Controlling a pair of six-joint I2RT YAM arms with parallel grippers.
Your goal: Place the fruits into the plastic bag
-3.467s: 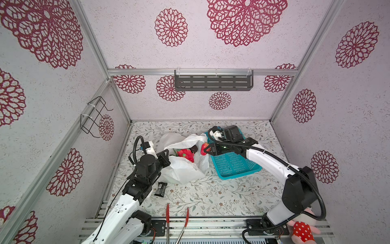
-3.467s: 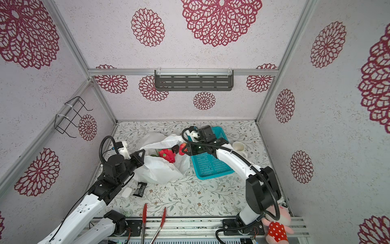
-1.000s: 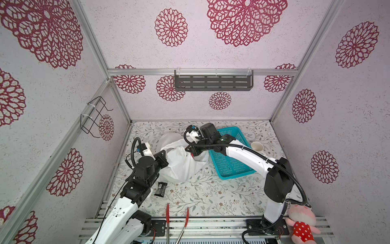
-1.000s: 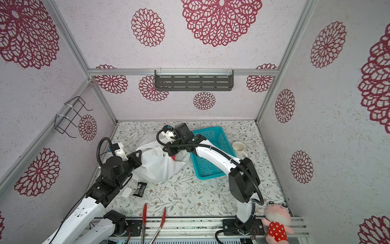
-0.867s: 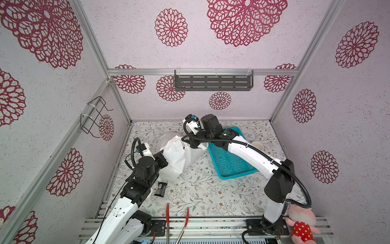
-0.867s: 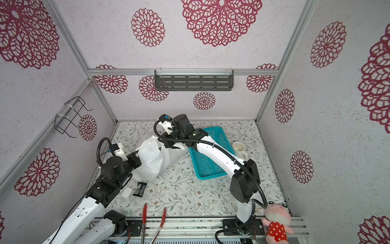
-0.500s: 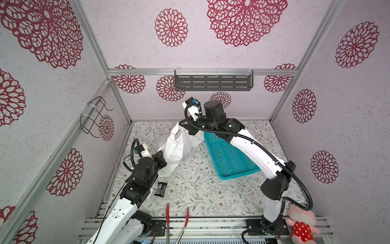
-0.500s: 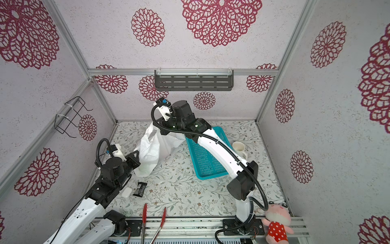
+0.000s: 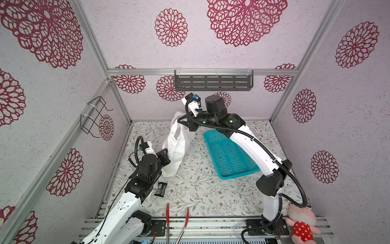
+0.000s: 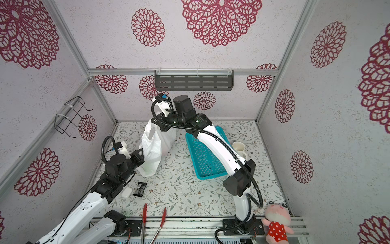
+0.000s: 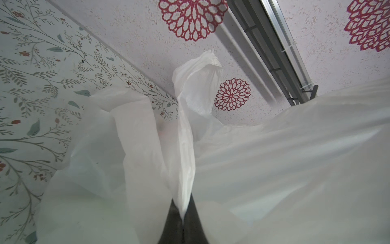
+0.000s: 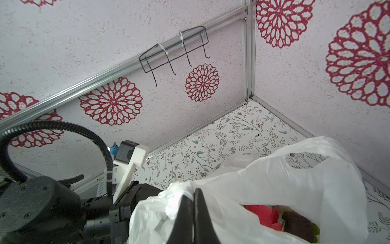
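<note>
While both sets of jaws are pinched closed on the plastic bag (image 9: 176, 145), a top view shows it drawn up into a tall, slanted shape left of the worktop's (image 9: 200, 190) middle. Its long axis runs from the right gripper (image 9: 185, 124), raised near the rear edge, down to the left gripper (image 9: 165, 157), low and nearer the left edge. The teal basket (image 9: 230, 156) lies just to the bag's right, with no fruit visible in it. The left wrist view shows the left gripper (image 11: 183, 211) clamped on a narrow fold of white film, with the rest of the bag (image 11: 274, 158) billowing away from it. The right wrist view shows the right gripper (image 12: 193, 195) clamped on the bag's rim. The mouth gapes beyond, and the fruits (image 12: 263, 213), one red and one dark brown among them, sit low inside, below and past the jaws. The right arm probably carries most of the load. Seconds earlier the bag lay slumped open on the worktop with a red fruit showing at its mouth, and the right gripper hung low by the basket. Now the bag is hoisted and no fruit shows from above.
</note>
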